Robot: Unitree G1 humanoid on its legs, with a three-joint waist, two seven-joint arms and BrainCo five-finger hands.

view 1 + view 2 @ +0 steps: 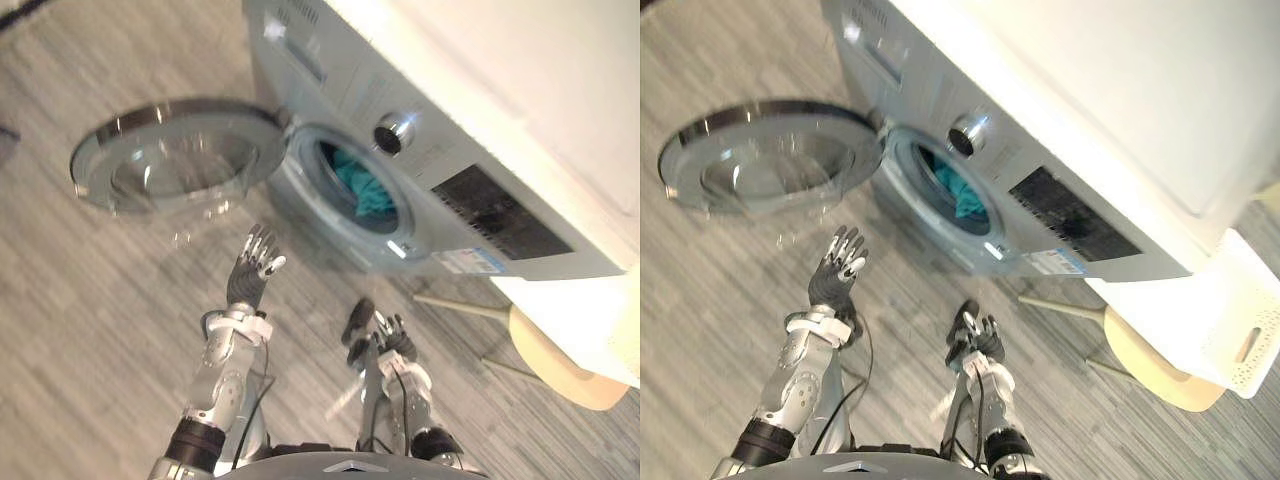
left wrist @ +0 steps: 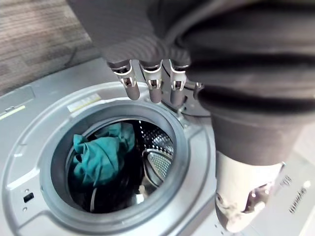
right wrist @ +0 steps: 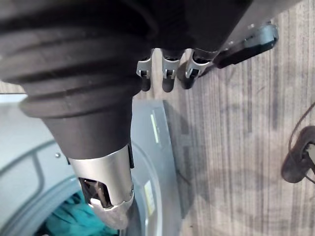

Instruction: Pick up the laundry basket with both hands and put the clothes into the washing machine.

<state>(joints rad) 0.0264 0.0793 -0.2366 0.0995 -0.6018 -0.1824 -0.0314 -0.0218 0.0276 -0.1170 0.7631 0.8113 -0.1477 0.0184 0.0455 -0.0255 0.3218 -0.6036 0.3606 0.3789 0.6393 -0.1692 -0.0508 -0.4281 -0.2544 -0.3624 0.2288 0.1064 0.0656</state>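
While teal clothes (image 2: 101, 155) lie half-shadowed inside the washing machine (image 1: 450, 170), door (image 1: 170, 160) swung wide, the left hand (image 1: 252, 272) and right hand (image 1: 378, 338) hover before it, fingers loose, holding nothing. The white laundry basket (image 1: 1240, 345), partly cut off, rests on a stool (image 1: 1150, 365).

Round pale wooden stool (image 1: 552, 362) (2 thin legs showing) on grey plank floor (image 1: 90, 330)

The left hand (image 2: 142, 29) holds its fingers (image 2: 154, 89) straight in front of the washing machine (image 2: 29, 162); teal clothes (image 2: 101, 155) lie inside it.
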